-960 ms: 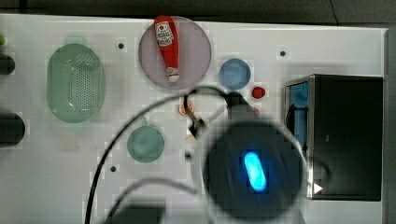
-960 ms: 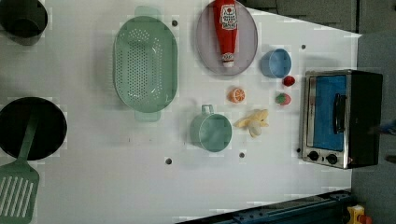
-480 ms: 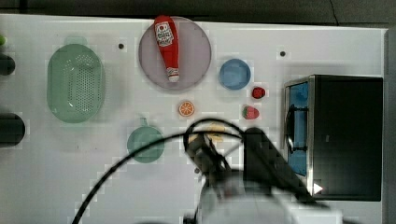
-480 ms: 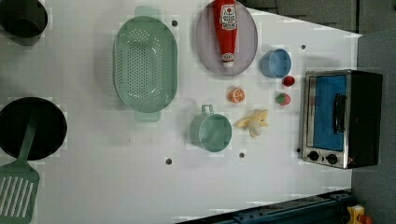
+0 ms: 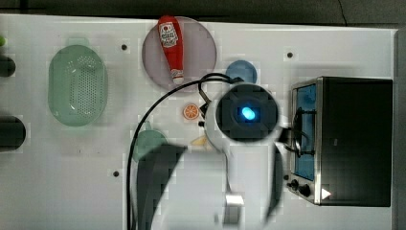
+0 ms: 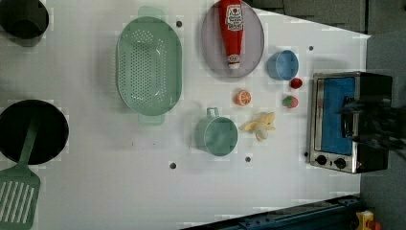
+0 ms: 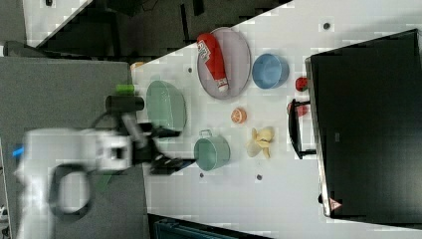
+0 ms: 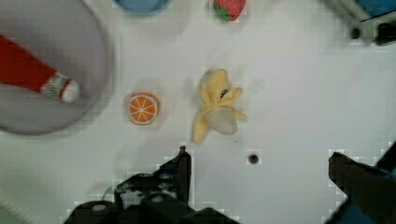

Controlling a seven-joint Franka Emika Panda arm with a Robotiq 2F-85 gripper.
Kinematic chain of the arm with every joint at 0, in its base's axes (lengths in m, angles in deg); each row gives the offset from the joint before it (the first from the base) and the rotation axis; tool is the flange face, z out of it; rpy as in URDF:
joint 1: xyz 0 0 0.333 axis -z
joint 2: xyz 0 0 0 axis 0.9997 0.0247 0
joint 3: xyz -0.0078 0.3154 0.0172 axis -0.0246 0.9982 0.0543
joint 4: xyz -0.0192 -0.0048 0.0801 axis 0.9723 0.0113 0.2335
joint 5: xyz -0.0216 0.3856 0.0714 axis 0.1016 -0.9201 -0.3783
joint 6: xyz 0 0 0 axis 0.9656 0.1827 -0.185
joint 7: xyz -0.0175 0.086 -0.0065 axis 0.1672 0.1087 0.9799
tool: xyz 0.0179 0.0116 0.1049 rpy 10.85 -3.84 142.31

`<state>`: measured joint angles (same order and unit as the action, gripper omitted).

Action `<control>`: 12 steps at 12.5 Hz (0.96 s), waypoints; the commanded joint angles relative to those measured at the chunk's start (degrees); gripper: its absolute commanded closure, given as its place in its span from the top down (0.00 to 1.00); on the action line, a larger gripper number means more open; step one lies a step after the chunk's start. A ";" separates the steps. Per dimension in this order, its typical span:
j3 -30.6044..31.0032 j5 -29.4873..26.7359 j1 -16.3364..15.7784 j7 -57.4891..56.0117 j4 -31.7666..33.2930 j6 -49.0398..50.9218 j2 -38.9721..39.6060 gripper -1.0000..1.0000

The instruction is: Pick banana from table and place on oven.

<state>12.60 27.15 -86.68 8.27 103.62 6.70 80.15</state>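
The peeled yellow banana (image 8: pixel 217 105) lies on the white table (image 6: pixel 95 182), between the green mug (image 6: pixel 216 135) and the oven (image 6: pixel 347 122). It also shows as the banana (image 6: pixel 261 125) and the banana (image 7: pixel 260 141); in the top view my arm hides most of the banana (image 5: pixel 201 141). The oven (image 5: pixel 354 139) has a black top and a blue glass door. My gripper (image 8: pixel 266 172) hangs open above the table with nothing between its dark fingers (image 8: pixel 180 168). The banana lies apart from them.
Near the banana are an orange slice (image 8: pixel 143 108), a strawberry (image 8: pixel 229 8), a blue bowl (image 6: pixel 282 64) and a grey plate (image 6: pixel 253 43) with a ketchup bottle (image 6: pixel 232 28). A green colander (image 6: pixel 148 64), a black pan (image 6: pixel 33 132) and a spatula (image 6: pixel 16 196) lie farther off.
In the top view my arm has swung up over the middle of the table and now covers the banana. A dark blur of the arm has come in over the oven in the left view. The banana stays put.
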 commanded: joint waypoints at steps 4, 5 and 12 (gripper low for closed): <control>-0.33 -0.02 -0.77 1.19 9.94 -16.49 5.24 1.00; -0.32 -0.02 -0.78 1.19 11.35 -19.85 7.04 1.00; 1.26 -0.65 -1.03 1.54 14.12 -35.40 20.41 1.00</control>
<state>13.12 26.30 -87.43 8.51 116.94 -28.35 99.40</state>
